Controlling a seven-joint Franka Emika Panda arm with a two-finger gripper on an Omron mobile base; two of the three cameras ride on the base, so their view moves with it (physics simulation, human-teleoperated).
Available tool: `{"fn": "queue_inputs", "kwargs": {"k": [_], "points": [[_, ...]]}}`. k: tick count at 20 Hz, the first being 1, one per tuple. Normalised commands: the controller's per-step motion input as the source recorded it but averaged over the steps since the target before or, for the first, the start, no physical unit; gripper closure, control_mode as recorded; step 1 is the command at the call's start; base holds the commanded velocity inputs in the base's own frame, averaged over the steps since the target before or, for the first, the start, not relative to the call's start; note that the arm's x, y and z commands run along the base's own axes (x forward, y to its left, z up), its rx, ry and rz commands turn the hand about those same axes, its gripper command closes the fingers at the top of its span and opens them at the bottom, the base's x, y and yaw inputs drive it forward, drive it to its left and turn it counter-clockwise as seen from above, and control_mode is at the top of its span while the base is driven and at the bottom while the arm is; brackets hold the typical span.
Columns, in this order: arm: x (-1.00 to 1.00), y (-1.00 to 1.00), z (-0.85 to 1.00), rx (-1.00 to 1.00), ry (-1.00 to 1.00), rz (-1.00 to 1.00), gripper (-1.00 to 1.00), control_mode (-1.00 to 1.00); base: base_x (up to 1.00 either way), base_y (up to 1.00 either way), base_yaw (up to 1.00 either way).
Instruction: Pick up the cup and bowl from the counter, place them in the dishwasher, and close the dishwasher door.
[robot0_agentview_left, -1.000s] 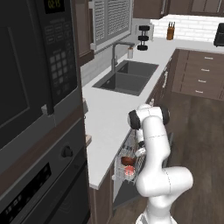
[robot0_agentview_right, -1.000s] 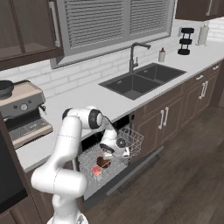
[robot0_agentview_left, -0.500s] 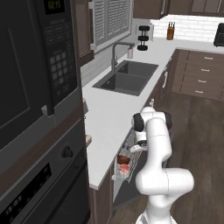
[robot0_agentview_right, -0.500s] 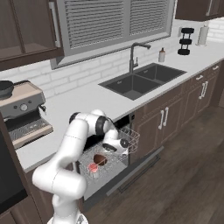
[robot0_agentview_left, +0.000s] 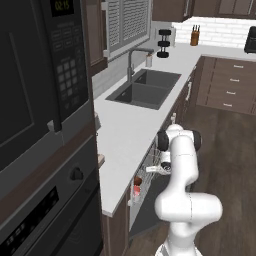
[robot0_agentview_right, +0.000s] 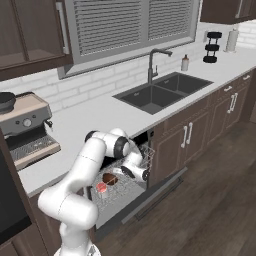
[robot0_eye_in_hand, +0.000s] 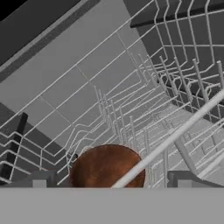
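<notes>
Simulated kitchen, with the single arm reaching down into the open dishwasher (robot0_agentview_right: 120, 187) below the counter (robot0_agentview_right: 95, 122). In the hand view the gripper (robot0_eye_in_hand: 109, 178) stood with its two dark fingertips spread wide apart, one at each side of the lower edge, and gripped nothing. The bowl (robot0_eye_in_hand: 107, 167), one in number, round, glossy and reddish-brown, sat mouth-up in the white wire rack (robot0_eye_in_hand: 144, 109) directly between and just beyond those fingertips; a pale rack wire crossed in front of it on a diagonal. Being round, the bowl showed no long axis, so no particular approach angle was favoured. In the right base view the bowl (robot0_agentview_right: 110, 178) rested in the rack just beside the hand, and the cup (robot0_agentview_right: 101, 187), also one in number and smaller, with a reddish-pink top, stood near it toward the front of the rack, close to but apparently not touching the bowl. Both task objects therefore appeared already loaded, and the counter carried neither of them. The dishwasher door (robot0_agentview_right: 150, 195), one dark panel, hung folded down toward the floor below the rack. The relation that seemed to govern the coming move was that the open hand lay above the rack and inside the door's swing: it would likely need to rise clear of the wires before the door could be lifted. In the left base view the cup (robot0_agentview_left: 136, 190) showed at the rack's near edge.
</notes>
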Motion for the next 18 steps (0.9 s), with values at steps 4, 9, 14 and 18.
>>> {"fn": "queue_inputs", "kwargs": {"k": [4,9,14,18], "points": [[-0.14,-0.11,0.81,0.24,-0.01,0.0,-1.0,-1.0,0.0,0.0,0.0],[-0.38,-0.36,1.0,0.04,0.01,-0.05,-1.0,-1.0,0.0,0.0,0.0],[-0.78,-0.47,0.9,0.0,0.12,-0.05,-1.0,-1.0,0.0,0.0,0.0],[-1.0,-0.76,0.48,0.1,0.16,-0.05,-1.0,-1.0,0.0,0.0,0.0]]}}
